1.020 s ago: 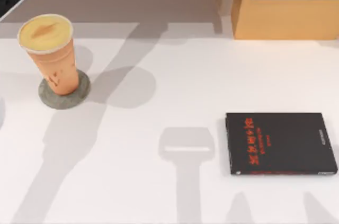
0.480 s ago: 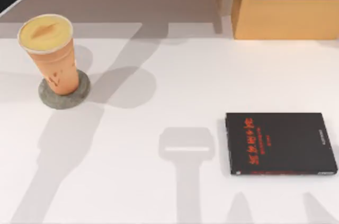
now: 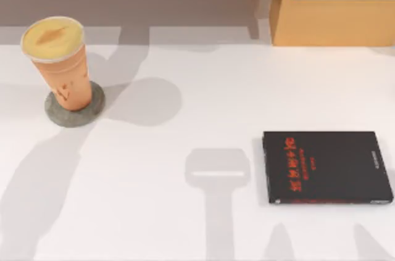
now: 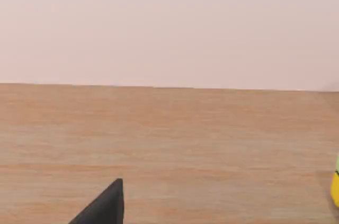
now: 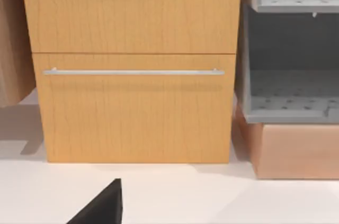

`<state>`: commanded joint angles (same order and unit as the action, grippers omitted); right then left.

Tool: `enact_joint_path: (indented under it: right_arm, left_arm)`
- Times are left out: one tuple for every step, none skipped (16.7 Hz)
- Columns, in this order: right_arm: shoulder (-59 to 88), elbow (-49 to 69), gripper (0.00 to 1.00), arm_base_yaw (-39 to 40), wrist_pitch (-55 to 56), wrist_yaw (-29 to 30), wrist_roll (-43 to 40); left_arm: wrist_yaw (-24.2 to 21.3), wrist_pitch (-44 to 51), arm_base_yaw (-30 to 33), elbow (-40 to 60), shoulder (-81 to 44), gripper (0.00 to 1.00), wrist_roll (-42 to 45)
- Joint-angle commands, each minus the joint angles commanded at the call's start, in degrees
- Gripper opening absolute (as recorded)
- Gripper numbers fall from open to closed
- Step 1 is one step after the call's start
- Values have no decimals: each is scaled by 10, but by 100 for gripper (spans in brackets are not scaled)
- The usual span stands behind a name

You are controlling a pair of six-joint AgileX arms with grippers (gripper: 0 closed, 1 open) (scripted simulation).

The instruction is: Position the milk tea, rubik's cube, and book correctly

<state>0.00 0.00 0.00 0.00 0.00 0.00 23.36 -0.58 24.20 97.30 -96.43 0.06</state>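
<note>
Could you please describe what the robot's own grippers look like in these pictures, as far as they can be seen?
Very little of them is in frame. The left wrist view has one matte black, wedge-shaped finger tip rising to a point against a wooden surface. The right wrist view has a matching black pointed wedge over the white table. Both look plain, with no markings or cables visible.

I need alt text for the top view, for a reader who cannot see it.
A milk tea stands upright on a grey round coaster at the white table's left; a flat black book with red characters lies at the right. A wooden drawer cabinet stands behind.
</note>
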Motion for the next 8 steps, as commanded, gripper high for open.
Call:
enact_joint_path:
  right_arm:
    - [0,0,100,0,0,0,0]
    - [0,0,100,0,0,0,0]
    - [0,0,100,0,0,0,0]
    - [0,0,100,0,0,0,0]
    - [0,0,100,0,0,0,0]
    - [0,0,100,0,0,0,0]
    - [0,0,100,0,0,0,0]
    - [0,0,100,0,0,0,0]
  left_arm:
    - [-15,1,-17,-52,54,100,-1]
    - [-31,1,-35,-110,113,100,-1]
    - [-48,3,-53,-171,176,100,-1]
    - [-64,4,-71,-236,241,100,-1]
    - [-81,6,-89,-303,308,100,0]
    - [-97,8,-106,-373,375,100,1]
    - [-114,9,-123,-442,441,100,2]
    - [-129,11,-139,-510,504,100,3]
